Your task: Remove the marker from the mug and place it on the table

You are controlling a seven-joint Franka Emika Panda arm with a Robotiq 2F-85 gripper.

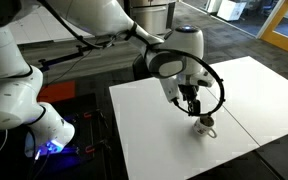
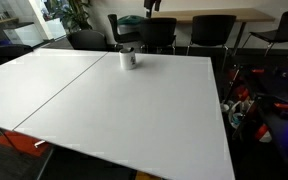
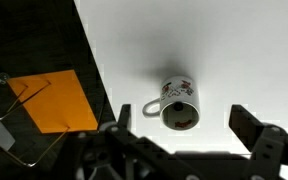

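The greyish-white mug (image 3: 179,97) stands upright on the white table (image 3: 234,50), its loop handle to the left in the wrist view. Its dark interior holds a small dark tip that looks like the marker (image 3: 178,106) seen end-on. My gripper (image 3: 182,128) is open and hangs above the table, off to one side of the mug, its two fingers spread to either side and touching nothing. In both exterior views the mug (image 1: 207,126) (image 2: 130,59) stands alone on the table (image 1: 154,130) (image 2: 134,110). The gripper (image 1: 192,102) hovers well above it.
A table edge runs close to the mug's handle side, with dark floor and an orange sheet (image 3: 54,100) beyond. A thin seam (image 2: 54,92) crosses the tabletop. Black chairs (image 2: 159,30) stand behind the far edge. The robot base (image 1: 14,95) is beside the table.
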